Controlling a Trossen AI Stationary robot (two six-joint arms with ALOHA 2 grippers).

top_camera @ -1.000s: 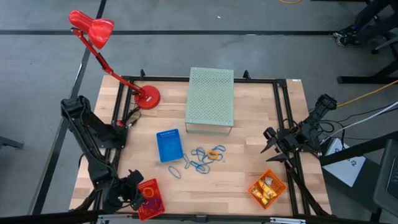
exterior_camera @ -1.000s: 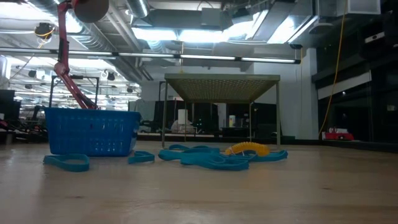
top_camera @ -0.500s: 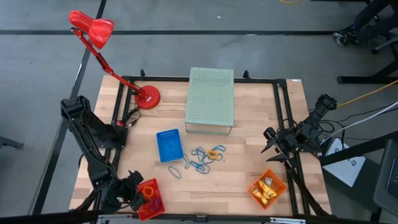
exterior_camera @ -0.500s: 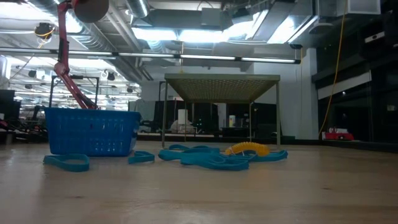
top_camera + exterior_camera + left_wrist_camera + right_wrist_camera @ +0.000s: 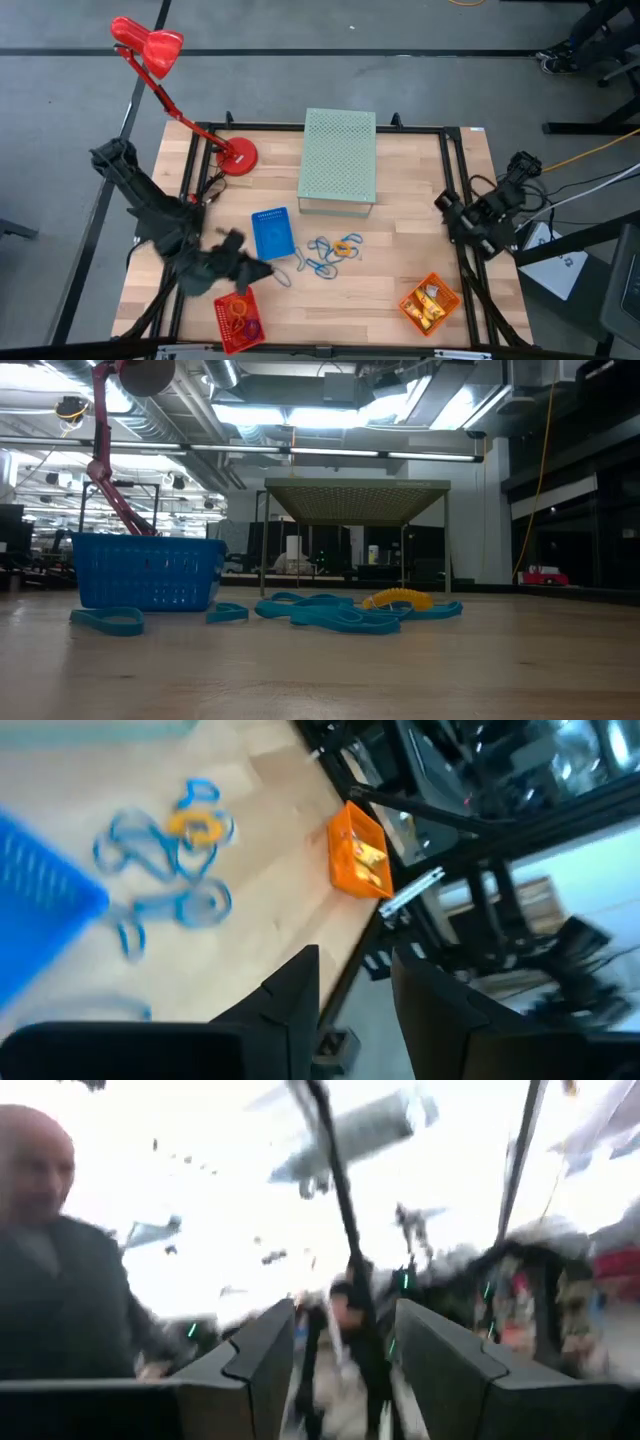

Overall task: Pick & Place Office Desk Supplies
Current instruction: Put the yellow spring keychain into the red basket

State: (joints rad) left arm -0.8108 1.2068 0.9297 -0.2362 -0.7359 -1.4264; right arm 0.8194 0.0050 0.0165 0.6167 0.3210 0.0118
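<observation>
**Loose bands ahead of an empty left gripper**

Left gripper [image 5: 350,985] hovering with fingers parted, nothing between them. Just ahead: a tangle of blue loops [image 5: 322,255] around one yellow-orange loop [image 5: 347,247], flat on the table [image 5: 420,200]. Beside the gripper, a blue basket [image 5: 272,234]; close below it, a red basket [image 5: 238,318]. Likely light, limp and stretchy, prone to snag neighbours; best pinched at an outlying strand. Right gripper [image 5: 340,1350] well apart over the table's right edge, fingers apart, empty.
</observation>
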